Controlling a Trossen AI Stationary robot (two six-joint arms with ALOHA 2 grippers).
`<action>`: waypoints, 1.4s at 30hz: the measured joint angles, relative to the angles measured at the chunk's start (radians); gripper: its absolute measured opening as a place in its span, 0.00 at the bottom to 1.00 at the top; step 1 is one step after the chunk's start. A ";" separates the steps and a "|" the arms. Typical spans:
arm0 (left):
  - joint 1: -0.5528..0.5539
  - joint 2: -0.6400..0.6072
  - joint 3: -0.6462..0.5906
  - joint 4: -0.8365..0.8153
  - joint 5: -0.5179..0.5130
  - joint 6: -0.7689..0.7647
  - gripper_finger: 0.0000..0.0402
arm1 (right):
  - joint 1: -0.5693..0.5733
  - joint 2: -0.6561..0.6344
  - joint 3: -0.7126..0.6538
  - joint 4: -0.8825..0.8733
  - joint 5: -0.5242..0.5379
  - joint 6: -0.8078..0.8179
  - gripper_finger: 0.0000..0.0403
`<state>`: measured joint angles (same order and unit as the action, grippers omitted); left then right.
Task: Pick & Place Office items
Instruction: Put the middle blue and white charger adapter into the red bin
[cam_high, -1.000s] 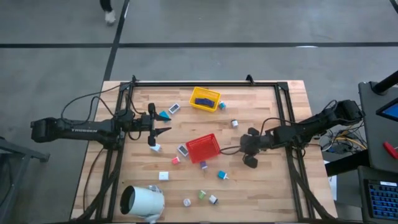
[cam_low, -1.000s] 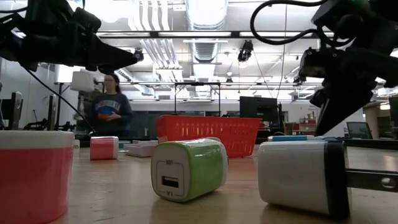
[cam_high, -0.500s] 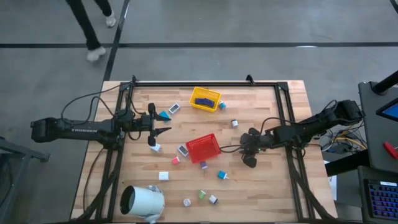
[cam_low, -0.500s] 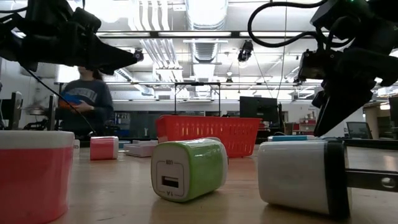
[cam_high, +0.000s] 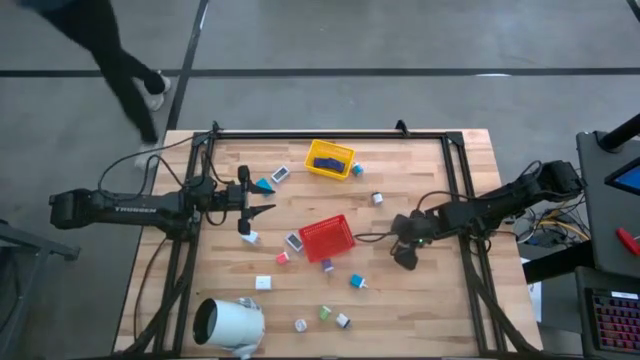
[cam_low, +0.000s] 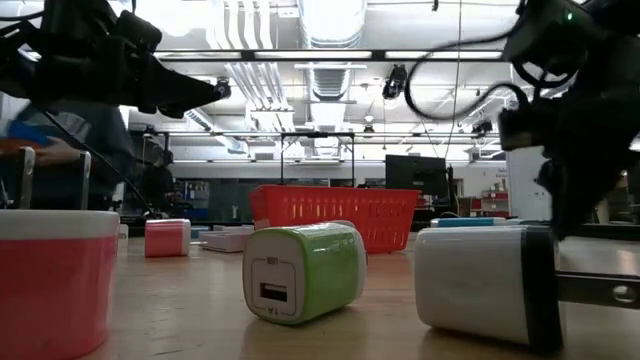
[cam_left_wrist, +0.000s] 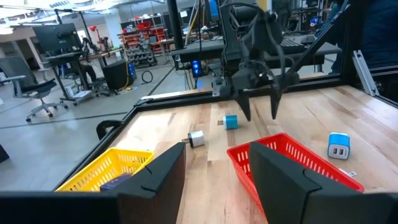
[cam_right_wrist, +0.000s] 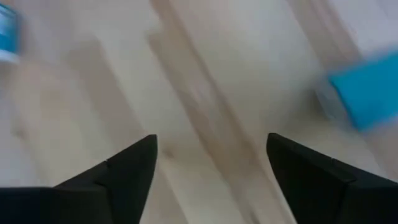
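Note:
Several tiny office items lie scattered on the wooden table: a teal block, a white one, a purple one, a green one and a pink one. My left gripper hovers level at the table's left, open and empty, pointing toward the red tray. To the right of that tray, my right gripper points steeply down over bare wood. Its fingers are wide apart with nothing between them.
A yellow tray at the far middle holds a dark blue piece. A large white cylinder lies at the near left corner. A black frame rims the table. A person walks past beyond the far left corner.
My right gripper has tipped to point more steeply down and rolled at the wrist, staying over the bare wood right of the red tray. Behind the table a person has walked from the far side toward the left.

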<state>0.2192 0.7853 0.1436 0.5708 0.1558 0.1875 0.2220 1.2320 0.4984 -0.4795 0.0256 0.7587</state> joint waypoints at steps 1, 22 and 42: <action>0.000 0.000 0.000 0.000 0.000 0.000 0.45 | 0.000 0.000 0.005 -0.032 0.000 0.003 0.77; 0.000 0.000 0.000 -0.002 0.004 -0.003 0.44 | -0.140 0.000 0.035 -0.066 0.183 0.278 0.81; 0.000 0.000 -0.001 -0.003 0.012 -0.004 0.45 | -0.178 0.179 0.072 -0.061 0.210 0.281 0.81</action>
<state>0.2191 0.7849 0.1429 0.5682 0.1680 0.1833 0.0437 1.4111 0.5705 -0.5403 0.2352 1.0399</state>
